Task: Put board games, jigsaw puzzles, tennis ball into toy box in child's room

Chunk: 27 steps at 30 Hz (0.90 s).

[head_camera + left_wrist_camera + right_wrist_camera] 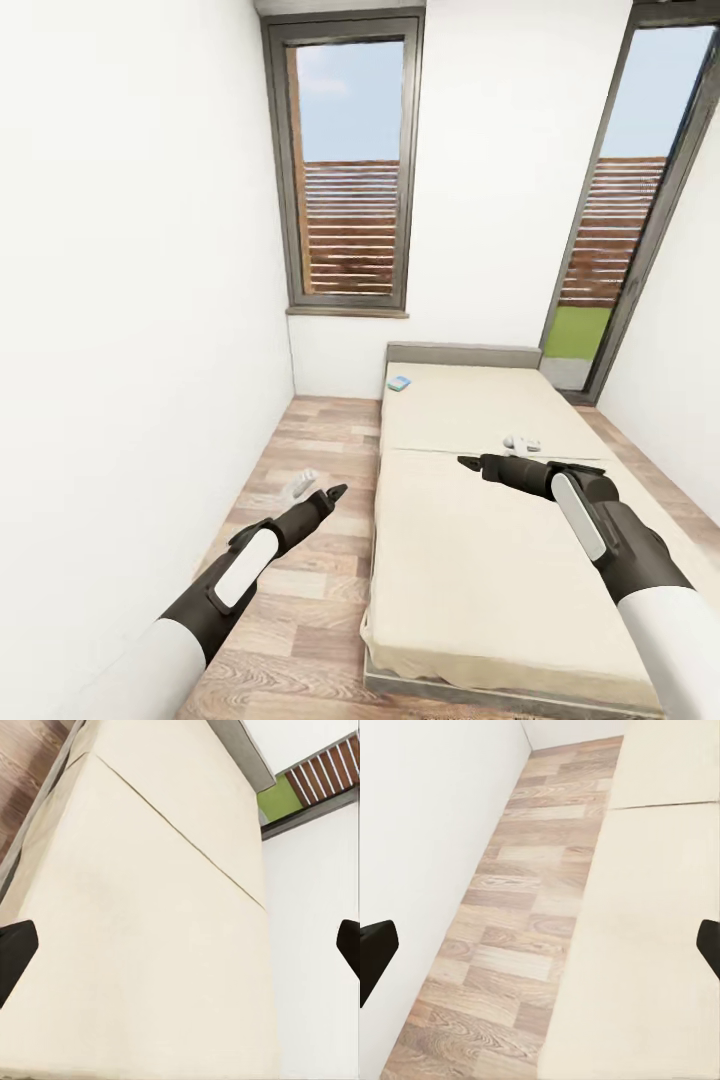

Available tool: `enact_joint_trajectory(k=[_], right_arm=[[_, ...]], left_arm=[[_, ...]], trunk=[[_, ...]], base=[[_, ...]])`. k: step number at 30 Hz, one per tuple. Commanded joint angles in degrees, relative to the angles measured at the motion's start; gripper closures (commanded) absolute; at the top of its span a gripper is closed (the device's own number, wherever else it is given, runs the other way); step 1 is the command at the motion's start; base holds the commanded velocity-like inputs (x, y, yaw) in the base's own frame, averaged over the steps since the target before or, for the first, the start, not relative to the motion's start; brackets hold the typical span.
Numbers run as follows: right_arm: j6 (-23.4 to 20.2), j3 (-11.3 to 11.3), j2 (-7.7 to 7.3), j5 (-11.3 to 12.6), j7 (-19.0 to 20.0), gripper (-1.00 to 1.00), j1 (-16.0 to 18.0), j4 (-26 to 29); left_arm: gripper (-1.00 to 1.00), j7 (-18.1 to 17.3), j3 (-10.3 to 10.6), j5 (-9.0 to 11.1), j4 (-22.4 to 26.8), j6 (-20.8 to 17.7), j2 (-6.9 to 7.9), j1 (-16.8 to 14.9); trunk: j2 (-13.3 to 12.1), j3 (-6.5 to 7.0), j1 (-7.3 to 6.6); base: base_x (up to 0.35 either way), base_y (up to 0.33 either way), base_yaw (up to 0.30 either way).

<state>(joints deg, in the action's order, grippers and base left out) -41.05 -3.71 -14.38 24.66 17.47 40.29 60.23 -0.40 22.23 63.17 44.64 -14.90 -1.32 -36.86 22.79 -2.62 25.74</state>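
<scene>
Both my grippers, left [335,492] and right [466,462], hang open and empty. A blue board game [399,382] lies far up the bed [470,560], near the headboard; overreaching might nudge it off the mattress edge.

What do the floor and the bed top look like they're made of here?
Floor: wood planks, matte, going by visible grain and staggered joints; possibly laminate. Bed: plain beige mattress, probably soft fabric, with a seam across; its frame looks like grey painted board.
</scene>
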Motion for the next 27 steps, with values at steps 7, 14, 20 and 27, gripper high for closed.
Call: enact_joint_trajectory(k=[7,14,20,27], right_arm=[[-0.20,-0.10,-0.04,-0.05,0.11,-1.00,0.06,0.05],[-0.20,-0.14,-0.08,-0.05,0.11,-1.00,0.06,0.06],[-0.23,-0.14,-0.10,-0.05,0.11,-1.00,0.06,0.06],[-0.24,-0.15,-0.11,-0.05,0.11,-1.00,0.06,0.08]], left_arm=[[-1.00,-0.05,0.04,0.37,0.01,-0.16,0.01,-0.05],[-1.00,-0.13,0.26,0.37,0.01,-0.17,0.07,-0.05],[-1.00,-0.15,0.43,0.33,0.04,-0.14,0.07,-0.05],[-1.00,-0.14,0.54,0.30,0.07,-0.13,0.03,-0.05]], trunk=[[0.13,0.06,0.04],[0.13,0.26,0.04],[0.13,0.45,0.04],[0.13,0.64,0.04]], base=[[0.001,0.000,-0.275],[0.034,0.038,-0.277],[0.155,0.155,-0.230],[0.210,0.185,-0.121]])
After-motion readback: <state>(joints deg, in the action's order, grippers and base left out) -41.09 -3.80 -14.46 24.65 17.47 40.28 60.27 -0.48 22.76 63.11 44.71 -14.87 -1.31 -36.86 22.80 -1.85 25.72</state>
